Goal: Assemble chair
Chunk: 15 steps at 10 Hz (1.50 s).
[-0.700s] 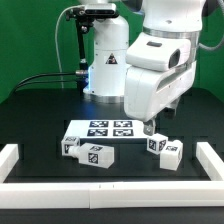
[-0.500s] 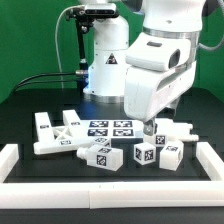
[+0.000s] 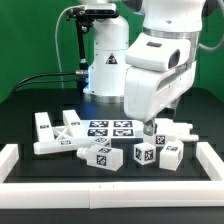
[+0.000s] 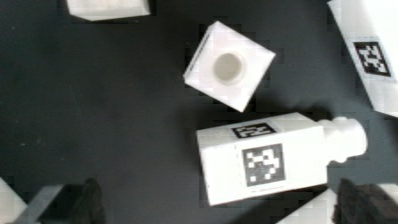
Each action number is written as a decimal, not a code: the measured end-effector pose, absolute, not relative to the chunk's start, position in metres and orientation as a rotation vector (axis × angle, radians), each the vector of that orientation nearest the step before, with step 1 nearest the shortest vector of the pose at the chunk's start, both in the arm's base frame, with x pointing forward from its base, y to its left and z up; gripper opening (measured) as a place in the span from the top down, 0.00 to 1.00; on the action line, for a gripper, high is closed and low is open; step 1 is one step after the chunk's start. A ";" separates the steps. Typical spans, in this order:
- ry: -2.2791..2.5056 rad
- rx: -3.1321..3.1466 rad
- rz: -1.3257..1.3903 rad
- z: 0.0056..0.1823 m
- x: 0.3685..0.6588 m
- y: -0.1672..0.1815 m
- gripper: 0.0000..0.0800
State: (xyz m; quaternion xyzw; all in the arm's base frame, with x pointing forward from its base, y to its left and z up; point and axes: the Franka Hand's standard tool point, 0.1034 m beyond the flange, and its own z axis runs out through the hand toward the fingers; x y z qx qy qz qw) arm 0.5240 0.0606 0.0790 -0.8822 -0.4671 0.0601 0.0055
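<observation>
Several white chair pieces with black-and-white tags lie on the black table. In the exterior view a long bar [image 3: 44,134] and a crossed piece [image 3: 68,140] are on the left. A block [image 3: 103,157], a cube [image 3: 143,155] and another block [image 3: 170,155] lie in front, and a further piece [image 3: 180,129] is at the right. My gripper [image 3: 148,127] hangs above a block just behind the cube, open and holding nothing. In the wrist view a tagged block [image 4: 267,155] lies beneath my gripper [image 4: 217,203], between its dark fingertips [image 4: 71,203]. A cube with a round hole [image 4: 228,68] lies beyond it.
The marker board [image 3: 105,128] lies flat behind the pieces. A low white border rail [image 3: 10,156] frames the table at left, right and front. The robot's base [image 3: 105,70] stands behind with cables.
Since the oldest frame more white pieces show on the table, at the left and the right. The arm and gripper have not moved.
</observation>
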 end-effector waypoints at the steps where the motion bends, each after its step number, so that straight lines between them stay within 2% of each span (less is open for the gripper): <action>1: -1.462 -2.762 0.188 0.079 0.524 0.061 0.19; 4: -1.369 -2.812 0.200 0.076 0.519 0.065 0.19; 6: -1.174 -2.915 0.167 0.067 0.508 0.088 0.19; 8: -1.161 -2.915 0.173 0.060 0.499 0.092 0.19; 13: -1.163 -2.915 0.172 0.061 0.500 0.091 0.19; 15: -0.833 -3.043 0.102 0.067 0.493 0.102 0.19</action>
